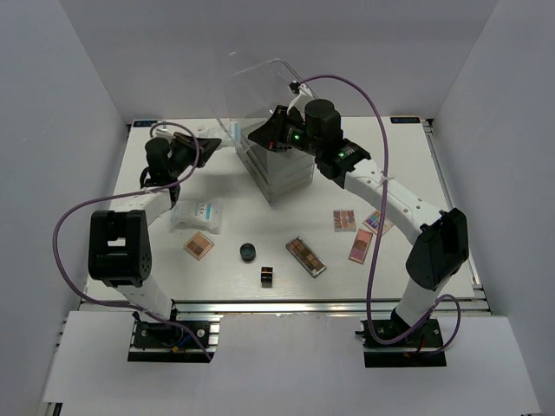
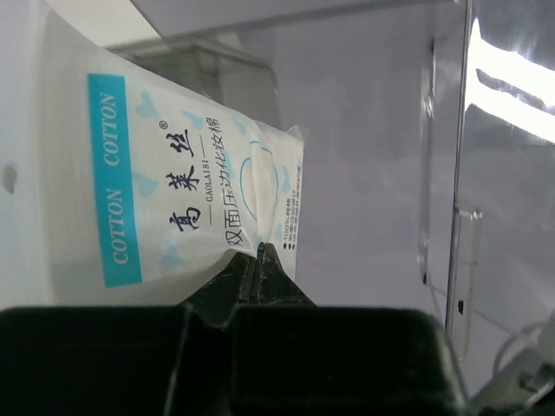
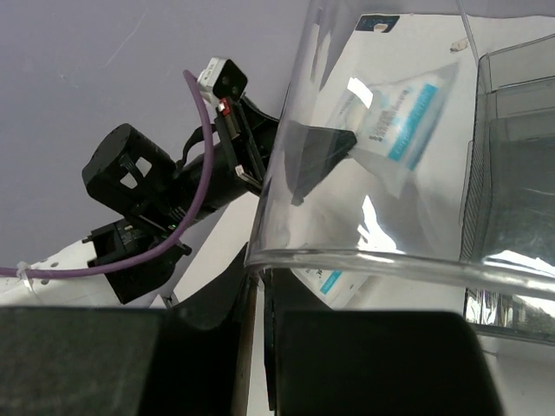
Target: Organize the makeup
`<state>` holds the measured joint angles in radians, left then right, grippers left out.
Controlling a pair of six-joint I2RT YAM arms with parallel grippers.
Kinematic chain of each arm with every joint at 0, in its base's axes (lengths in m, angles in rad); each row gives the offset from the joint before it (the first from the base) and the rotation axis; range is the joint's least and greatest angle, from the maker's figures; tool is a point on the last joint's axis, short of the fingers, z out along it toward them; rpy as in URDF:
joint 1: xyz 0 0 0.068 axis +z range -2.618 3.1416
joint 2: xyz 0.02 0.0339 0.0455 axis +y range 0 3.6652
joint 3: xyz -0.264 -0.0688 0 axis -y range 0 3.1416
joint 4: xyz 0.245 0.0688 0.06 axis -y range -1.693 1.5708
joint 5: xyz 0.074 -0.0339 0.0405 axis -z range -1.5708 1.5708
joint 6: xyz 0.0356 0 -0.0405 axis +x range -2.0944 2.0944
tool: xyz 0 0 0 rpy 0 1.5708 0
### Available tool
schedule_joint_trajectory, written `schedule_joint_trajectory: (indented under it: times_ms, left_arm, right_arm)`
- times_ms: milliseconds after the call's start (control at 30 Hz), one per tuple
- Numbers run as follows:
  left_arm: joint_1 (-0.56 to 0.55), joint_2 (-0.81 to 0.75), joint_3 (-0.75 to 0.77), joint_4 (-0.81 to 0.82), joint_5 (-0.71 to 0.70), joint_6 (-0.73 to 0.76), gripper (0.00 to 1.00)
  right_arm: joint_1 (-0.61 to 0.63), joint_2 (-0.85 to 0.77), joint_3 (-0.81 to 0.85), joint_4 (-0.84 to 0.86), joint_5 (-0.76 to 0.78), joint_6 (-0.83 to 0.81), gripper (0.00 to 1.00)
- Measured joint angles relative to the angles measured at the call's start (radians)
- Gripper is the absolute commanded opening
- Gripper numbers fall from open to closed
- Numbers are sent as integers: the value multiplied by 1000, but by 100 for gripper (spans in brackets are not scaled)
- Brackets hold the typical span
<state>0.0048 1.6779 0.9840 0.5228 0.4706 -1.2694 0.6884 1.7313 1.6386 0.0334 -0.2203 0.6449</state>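
White surface; colourless, see-through drawer box and clear lid, its rim in the black right hand; black left hand on a white soft packet with a turquoise band lettered COTTON in white, pale blue hearts and dark blue characters; second packet white with small blue marks; arms black and white; cables purple; round jar black; tiny cube dark; square palette and long palette with brown pans; another palette pinkish brown; slim palette pink; last palette multicoloured.
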Motion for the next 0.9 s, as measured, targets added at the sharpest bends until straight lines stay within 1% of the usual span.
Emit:
schedule_joint_trajectory:
  times_ms: [267,400,500,600,633,700,800,833,867,900]
  left_arm:
    - [-130,154,101,199,106,-53,0]
    - [-156,222,160,259,129,-87,0]
    - [-165,254,206,268,140,-99,1]
    - [-170,277,241,271,143,-104,7]
    - [-173,282,245,270,143,-106,14]
    - [-181,288,248,266,147,-110,18]
    - [-196,300,255,258,153,-116,29]
    - [-201,304,259,255,159,-120,42]
    - [-205,310,263,256,163,-117,50]
    - [-209,314,268,251,167,-119,55]
  right_arm:
    - [-1,-1,0,0,0,0,0]
    - [-1,-1,0,0,0,0,0]
    - [-1,-1,0,0,1,0,0]
    - [-1,-1,0,1,1,0,0]
    - [-1,-2,0,1,1,0,0]
    - [-1,-2,0,1,1,0,0]
    - [-2,-2,0,1,0,0,0]
    - [-2,-3,0,1,0,0,0]
    - [-2,-3,0,2,0,0,0]
    - [-2,-3,0,2,0,0,0]
